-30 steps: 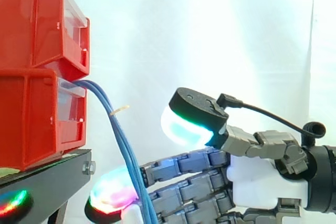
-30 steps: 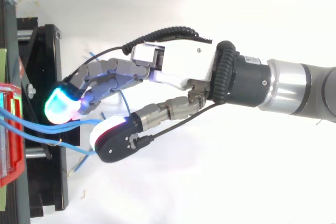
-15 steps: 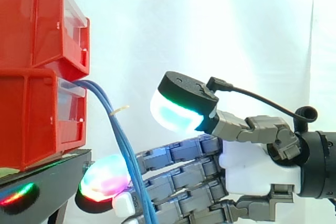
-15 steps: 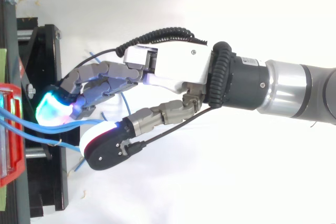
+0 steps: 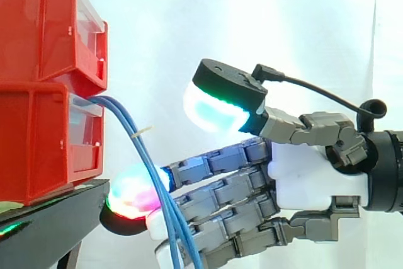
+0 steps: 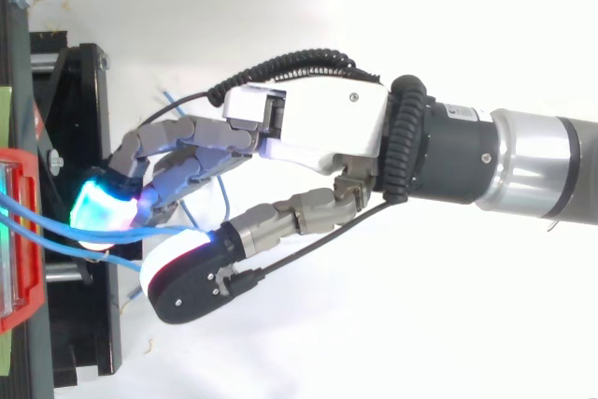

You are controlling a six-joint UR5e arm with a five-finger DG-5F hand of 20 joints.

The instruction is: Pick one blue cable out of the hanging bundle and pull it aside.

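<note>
fingers [image 5: 220, 190] stretch straight past the hanging blue cables [image 5: 140, 149]

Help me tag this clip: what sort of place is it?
Probably a robot test bench: stacked red plastic bins on a black metal stand, thin blue cables hanging out, plain white curtain behind.

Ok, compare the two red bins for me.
The upper bin sits on the lower bin, which rests on the black stand. From the lower bin's front hang blue cables; none leave the upper bin. Both are red with clear fronts.
</note>
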